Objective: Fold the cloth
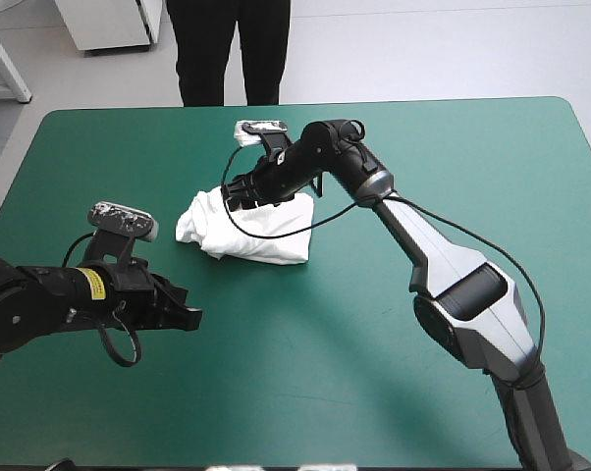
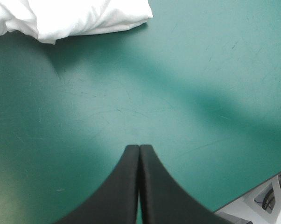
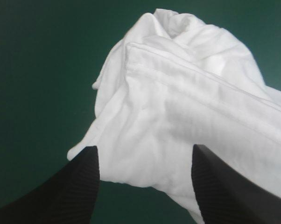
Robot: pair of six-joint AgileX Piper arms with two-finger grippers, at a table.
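Hovering over the T-shirt (image 1: 261,235), the right gripper (image 3: 145,154) holds its fingers wide apart, gripping nothing. The shirt is a crumpled white heap near the middle of the table (image 1: 453,177), a little toward the far edge. In the right wrist view a thick hemmed fold runs across the heap just ahead of the spread fingers. The left gripper (image 1: 189,316) is pressed together on nothing, high over bare cover and well apart from the shirt, toward the table's left edge.

The step in hand looks like taking a first hold to open the heap out. Doing it well likely means aiming for that one hemmed ridge, not the bulk. The fingertips should bracket it before they pinch, and the lift should be slow so the loose layers fall away. A bite through several layers would probably raise the whole lump. The left gripper would need to open before it reaches for a second edge.
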